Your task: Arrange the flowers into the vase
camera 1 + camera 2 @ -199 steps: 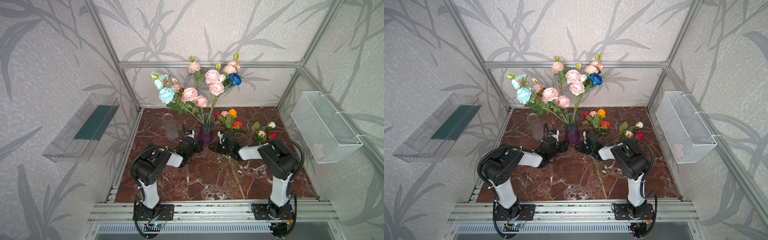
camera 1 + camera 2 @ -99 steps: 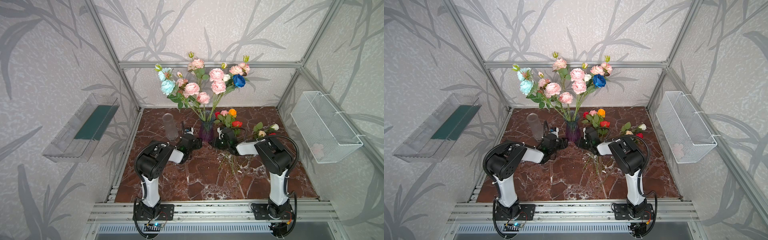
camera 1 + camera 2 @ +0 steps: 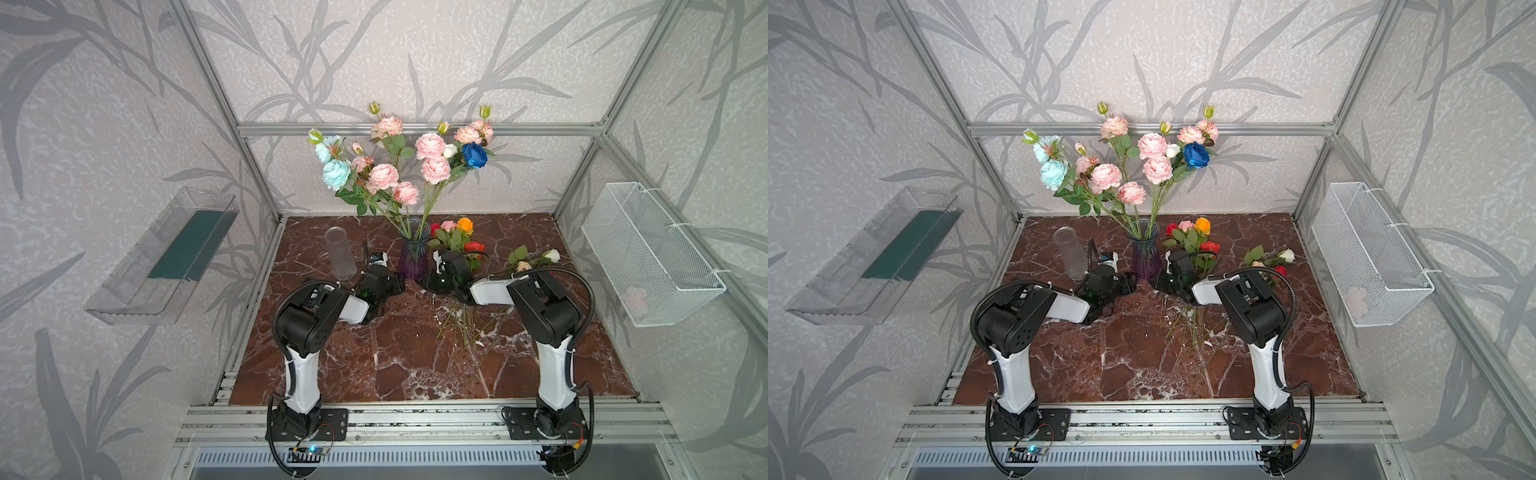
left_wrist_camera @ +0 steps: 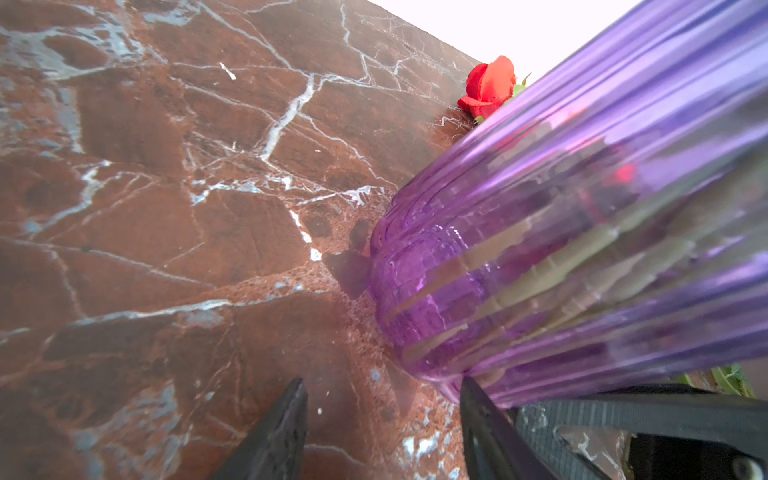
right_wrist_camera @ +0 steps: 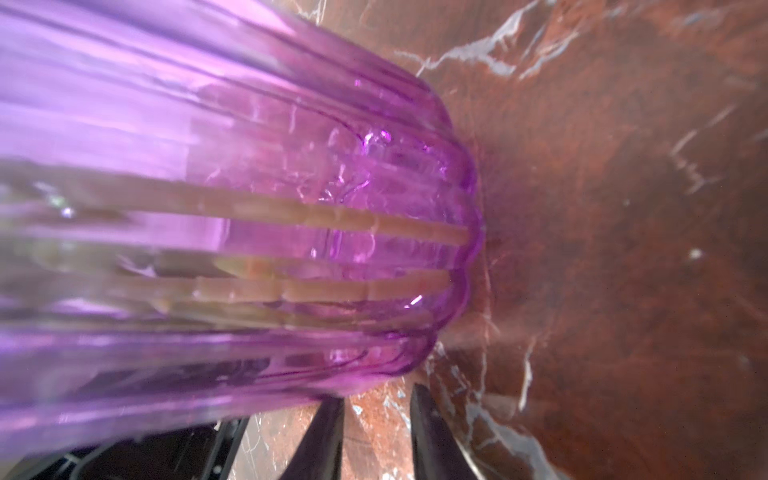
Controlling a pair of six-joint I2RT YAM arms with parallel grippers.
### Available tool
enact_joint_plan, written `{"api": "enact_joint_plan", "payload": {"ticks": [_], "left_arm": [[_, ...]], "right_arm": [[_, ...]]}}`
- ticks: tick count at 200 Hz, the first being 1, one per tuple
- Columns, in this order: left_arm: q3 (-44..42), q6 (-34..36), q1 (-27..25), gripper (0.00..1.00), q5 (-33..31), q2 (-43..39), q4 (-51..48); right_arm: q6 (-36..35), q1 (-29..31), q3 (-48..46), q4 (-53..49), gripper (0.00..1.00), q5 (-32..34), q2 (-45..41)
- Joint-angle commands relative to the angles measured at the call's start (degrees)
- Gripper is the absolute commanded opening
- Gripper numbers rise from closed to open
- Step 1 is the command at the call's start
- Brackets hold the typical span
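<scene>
ribbed purple glass vase (image 3: 412, 262) upright, back-centre of brown marble counter (image 3: 374, 357), holding pink and turquoise flowers (image 3: 432, 168) | left fingers (image 4: 282, 432) apart, one at its base | right fingers (image 5: 324, 432) slightly apart, empty | front-left counter open | blooms now slightly further right

No text, label, brand, number or sign is legible in any view, including on the vase (image 3: 412, 261), centre frame.

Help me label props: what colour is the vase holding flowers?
Translucent purple vase; best in right wrist view.
</scene>
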Motion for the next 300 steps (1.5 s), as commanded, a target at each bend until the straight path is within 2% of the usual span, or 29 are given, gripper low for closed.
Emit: {"api": "enact_joint_plan", "payload": {"ticks": [1, 202, 245, 288, 300], "left_arm": [[1.7, -0.4, 0.5, 0.59, 0.4, 1.3, 1.1], [7.6, -0.4, 2.9, 0.59, 0.8, 4.0, -2.1], [5.0, -0.3, 3.0, 0.59, -0.1, 0.4, -2.8], [-0.7, -0.9, 3.1, 0.61, -1.9, -7.5, -4.7], [-2.8, 0.3, 3.1, 0.62, 0.2, -10.1, -3.7]], "right_arm": [[-1.0, -0.6, 2.2, -0.5, 0.29, 0.9, 1.7], [-2.7, -0.8, 13.4, -5.3, 0.29, 1.2, 8.0], [-3.3, -0.8, 13.8, -6.1, 0.29, 0.8, 7.5], [-2.6, -0.8, 11.0, -5.8, 0.33, 1.5, 4.8], [-2.8, -0.8, 9.9, -6.0, 0.34, 1.8, 3.8]]}}
